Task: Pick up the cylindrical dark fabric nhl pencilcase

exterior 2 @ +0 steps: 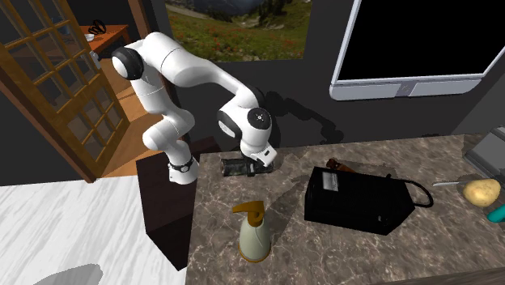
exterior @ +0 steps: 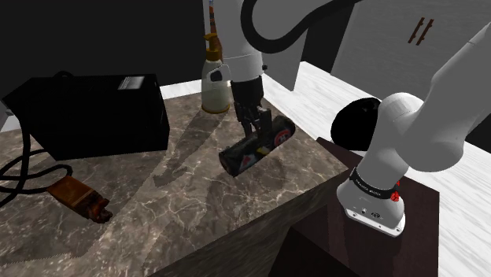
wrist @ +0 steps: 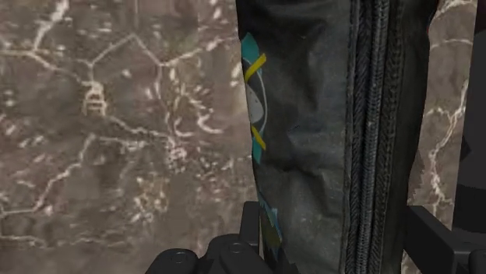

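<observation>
Wrist (exterior: pixel 238 47) vertical above the marbled counter (exterior: pixel 157 201), fingers (wrist: pixel 438 237) tight on the dark pencil case (exterior: pixel 253 149).

Dim light throughout, with the arm (exterior 2: pixel 174 73) casting a soft shadow on the dark wall (exterior 2: pixel 364 121) behind it

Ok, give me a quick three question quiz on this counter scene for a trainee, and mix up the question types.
1. True or false: the spray bottle lies on its side.
2. Multiple choice: what do the fingers of the gripper clasp? A a mug; B the dark pencil case; C a sponge.
3. Fill in: a black ___ trails from the black box.

Key
1. False, it stands upright.
2. B.
3. cable.
</observation>
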